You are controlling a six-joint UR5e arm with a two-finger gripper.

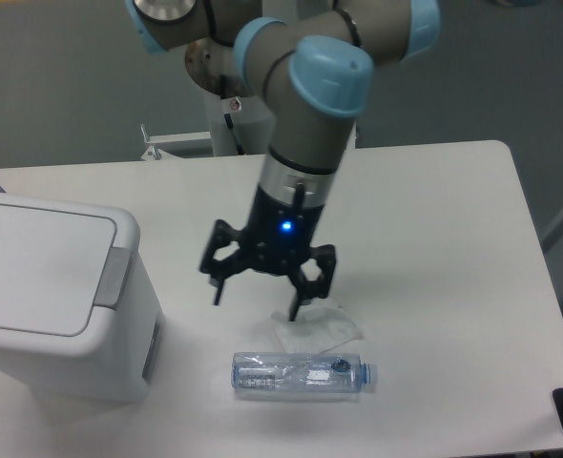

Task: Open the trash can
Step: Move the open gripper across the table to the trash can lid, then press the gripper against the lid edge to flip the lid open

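White desk: gripper [260,295] mid-frame, jaws wide and empty, hovers between bottle [302,374] and bin [57,303], likely lining up on its grey tab [113,278].

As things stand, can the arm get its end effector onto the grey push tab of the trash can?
Probably yes. The end effector hangs open above the table, right of the trash can, and nothing lies between it and the grey tab. The bottle and the crumpled wrapper sit off that path.

Clear plastic bottle [302,374] lies beside what seems crumpled wrapper [318,327].
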